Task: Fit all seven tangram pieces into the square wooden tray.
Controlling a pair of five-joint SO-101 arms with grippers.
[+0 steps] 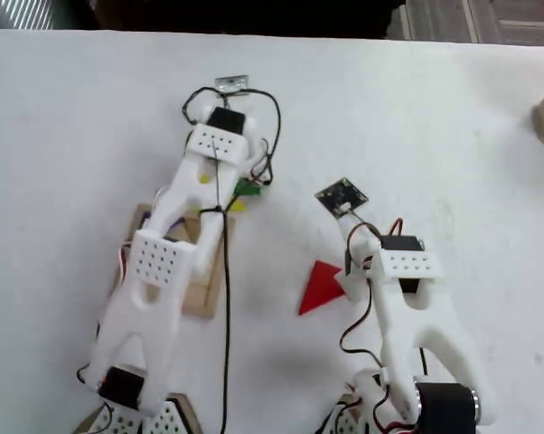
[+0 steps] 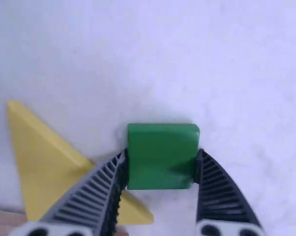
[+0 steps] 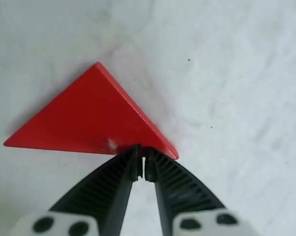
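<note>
**Item 1. Left gripper** (image 2: 161, 157): jaws pinch the green square (image 2: 162, 142) by 2 opposite sides. In the high view the green square (image 1: 248, 188) sits at 1 o'clock from the wooden tray (image 1: 206, 294), outside its rim. Whether it rests on the table or hangs just above it is hard to tell.

**Item 2. Yellow triangle** (image 2: 40, 157): flat on the table, just beside the green square, with 1 corner running under a left finger. It lies against the tray's far corner.

**Item 3. Right gripper** (image 3: 142, 162): jaws pressed together and holding nothing, tips at the edge of the red triangle (image 3: 89, 118) near 1 of its corners.

**Item 4. Red triangle** (image 1: 322, 287): flat on the table at 3 o'clock from the tray, well apart from it.

**Item 5. Tray:** mostly covered by the left arm, so its contents are probably incomplete but cannot be counted.

**Risks, as judged:**
- The green square may drag or flip the yellow triangle on the way to the tray, given how close they are.
- Released over the rim, the green square would sit tilted, not seated.
- Closed tips pushing the red triangle off-centre would spin it instead of sliding it.
- Both arms heading for the tray could collide.
</note>
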